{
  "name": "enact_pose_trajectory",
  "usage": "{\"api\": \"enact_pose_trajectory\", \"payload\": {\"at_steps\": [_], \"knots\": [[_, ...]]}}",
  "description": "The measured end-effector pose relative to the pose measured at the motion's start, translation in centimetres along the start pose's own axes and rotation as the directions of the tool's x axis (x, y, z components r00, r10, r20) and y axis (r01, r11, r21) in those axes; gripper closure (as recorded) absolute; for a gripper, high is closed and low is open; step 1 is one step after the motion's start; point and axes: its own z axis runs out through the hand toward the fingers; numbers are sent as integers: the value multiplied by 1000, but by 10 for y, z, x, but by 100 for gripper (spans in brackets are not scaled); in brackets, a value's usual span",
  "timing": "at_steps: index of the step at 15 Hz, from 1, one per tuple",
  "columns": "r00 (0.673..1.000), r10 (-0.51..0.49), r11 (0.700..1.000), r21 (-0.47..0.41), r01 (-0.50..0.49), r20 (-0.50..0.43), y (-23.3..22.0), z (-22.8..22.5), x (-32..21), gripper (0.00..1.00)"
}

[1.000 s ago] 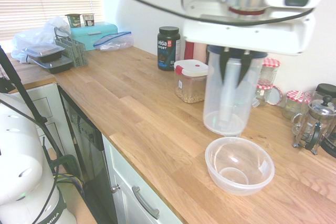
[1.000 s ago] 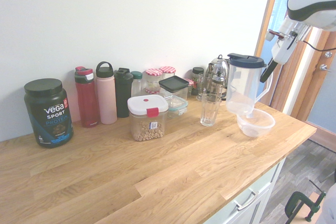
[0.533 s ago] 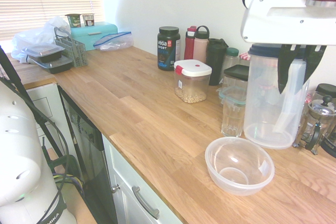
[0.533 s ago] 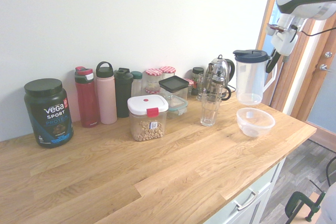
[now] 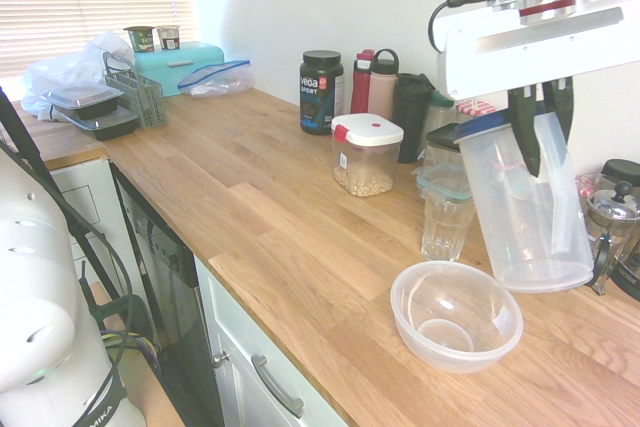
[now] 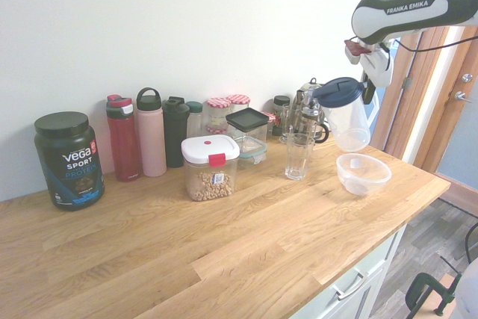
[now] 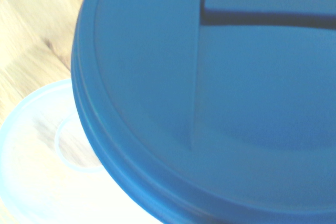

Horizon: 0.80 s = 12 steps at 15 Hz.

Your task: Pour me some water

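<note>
The white arm reaches in high above the counter, its wrist bent downward and canted, the gripper (image 5: 540, 132) hanging with dark fingers (image 5: 524, 130) closed on the tilted pitcher (image 5: 525, 212) held in the air.

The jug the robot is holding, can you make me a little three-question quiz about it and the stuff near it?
1. True or false: the jug is tilted, its lid end toward the glass.
2. What colour is the jug's lid? A red, B dark blue, C white.
3. Fill in: the clear empty ____ sits on the counter near the edge, beside the glass.

Key: 1 true. 2 B. 3 bowl. The gripper holds the jug in the air.
</note>
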Motion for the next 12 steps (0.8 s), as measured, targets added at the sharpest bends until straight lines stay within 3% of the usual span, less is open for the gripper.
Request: {"api": "enact_pose_trajectory", "payload": {"at_steps": [3, 8, 12], "knots": [[1000, -25, 996, -91, 26, 15, -24, 5, 3, 100], [999, -33, 991, -132, 37, 26, -35, 7, 2, 100], [997, -57, 972, -224, 69, 59, -48, 11, -2, 100]]}}
